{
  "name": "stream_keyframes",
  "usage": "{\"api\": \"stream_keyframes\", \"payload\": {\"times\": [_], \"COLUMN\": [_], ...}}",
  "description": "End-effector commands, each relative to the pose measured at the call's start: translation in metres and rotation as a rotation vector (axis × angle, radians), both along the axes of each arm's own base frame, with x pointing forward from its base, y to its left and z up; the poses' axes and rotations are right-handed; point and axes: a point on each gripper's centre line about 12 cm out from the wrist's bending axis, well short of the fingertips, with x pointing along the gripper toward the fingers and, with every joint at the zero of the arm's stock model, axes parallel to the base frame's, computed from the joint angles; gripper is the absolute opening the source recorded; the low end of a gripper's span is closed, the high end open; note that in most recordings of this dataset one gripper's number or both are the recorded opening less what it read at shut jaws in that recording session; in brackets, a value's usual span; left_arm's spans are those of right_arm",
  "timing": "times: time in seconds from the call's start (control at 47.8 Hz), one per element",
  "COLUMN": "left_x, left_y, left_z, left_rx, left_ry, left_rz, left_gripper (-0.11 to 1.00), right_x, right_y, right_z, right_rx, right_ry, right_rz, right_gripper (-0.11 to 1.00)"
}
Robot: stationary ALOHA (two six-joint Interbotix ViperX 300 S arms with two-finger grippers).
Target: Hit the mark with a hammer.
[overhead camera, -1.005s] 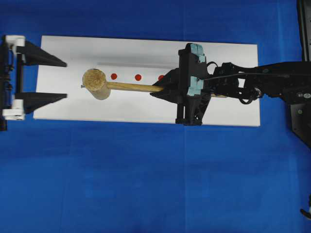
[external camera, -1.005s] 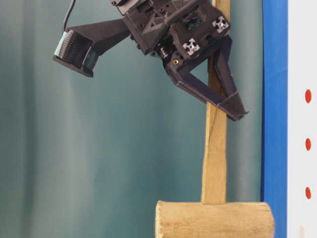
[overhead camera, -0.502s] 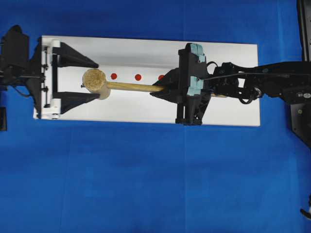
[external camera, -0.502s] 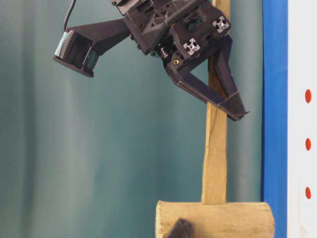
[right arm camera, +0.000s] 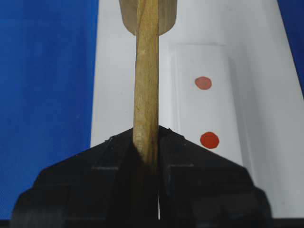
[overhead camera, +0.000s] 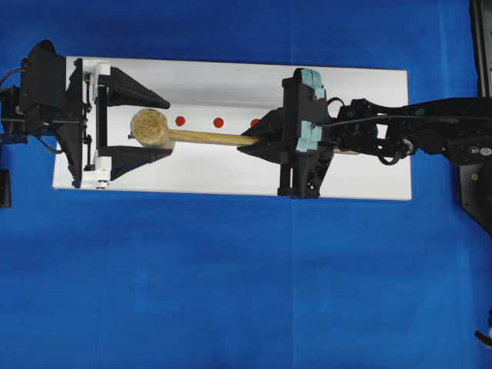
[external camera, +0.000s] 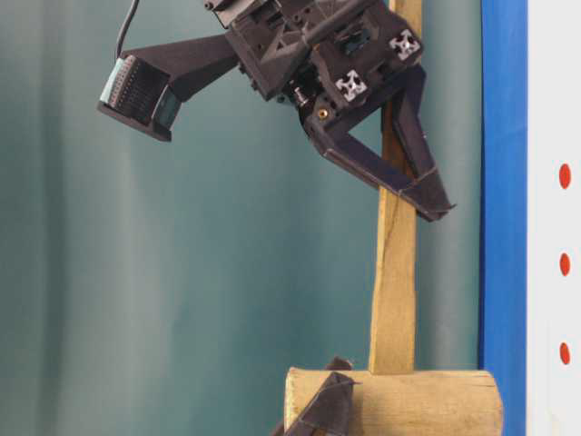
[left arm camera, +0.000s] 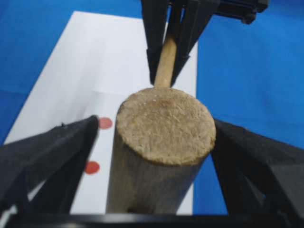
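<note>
From the left, the left gripper (overhead camera: pixel 146 127), black angular plastic, stands with its jaws spread wide on either side of the hammer (overhead camera: pixel 151 128) head, a thick cylinder of pale fibrous wood; whether they touch it is unclear. Beside the head, matte red dots sit in a row on a raised white bar (overhead camera: pixel 223 104). The slim squared handle runs right into the right gripper (overhead camera: pixel 250 140), clamped tight on it.
</note>
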Motion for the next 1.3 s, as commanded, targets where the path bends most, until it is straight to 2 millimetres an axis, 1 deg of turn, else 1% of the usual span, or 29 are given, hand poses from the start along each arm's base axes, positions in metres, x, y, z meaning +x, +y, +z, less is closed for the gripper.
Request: {"api": "stream_keyframes", "payload": {"times": [0.0,0.126,0.147,0.293,0.774,0.837,0.9,1.026,1.109,1.151,1.214,1.277], "left_x": [0.0040,0.0034,0.0032,0.0037,0.0031,0.0034,0.0034,0.0035,0.0044,0.0050,0.0055,0.0067], "left_y": [0.0010,-0.0005,-0.0006,-0.0034,-0.0032,-0.0036,-0.0036,-0.0029,-0.0025,-0.0019,-0.0005,0.0008], "left_z": [0.0094,0.0091,0.0096,0.0103,0.0095,0.0099,0.0099,0.0090,0.0083,0.0088,0.0095,0.0102], "left_rx": [0.010,0.023,0.029,0.062,0.058,0.053,0.049,0.040,0.020,-0.005,-0.056,-0.140], "left_ry": [-0.028,-0.029,-0.030,-0.031,-0.025,-0.025,-0.026,-0.012,0.006,0.011,0.016,0.021], "left_rz": [-0.001,-0.009,-0.011,-0.028,-0.026,-0.026,-0.025,-0.020,-0.013,-0.003,0.014,0.041], "left_gripper": [0.83,0.51,0.48,0.49,0.49,0.49,0.49,0.49,0.49,0.49,0.49,0.49], "right_x": [0.0041,0.0042,0.0042,0.0043,0.0043,0.0041,0.0045,0.0043,0.0049,0.0048,0.0054,0.0057], "right_y": [-0.0003,-0.0001,-0.0001,-0.0004,-0.0005,-0.0001,-0.0001,-0.0004,-0.0001,0.0011,0.0014,0.0022], "right_z": [0.0164,0.0172,0.0174,0.0177,0.0175,0.0172,0.0178,0.0177,0.0187,0.0194,0.0222,0.0245], "right_rx": [-0.009,-0.008,-0.010,-0.010,-0.001,0.004,0.004,-0.002,-0.007,-0.013,-0.021,-0.033], "right_ry": [-0.051,-0.052,-0.053,-0.056,-0.052,-0.053,-0.055,-0.057,-0.062,-0.064,-0.073,-0.082], "right_rz": [-0.001,0.000,0.000,-0.002,-0.004,-0.006,-0.006,-0.006,-0.005,0.001,0.004,0.009], "right_gripper": [0.02,0.02,0.02,0.02,0.03,0.12,0.26,0.66,0.87,0.93,0.90,0.90]}}
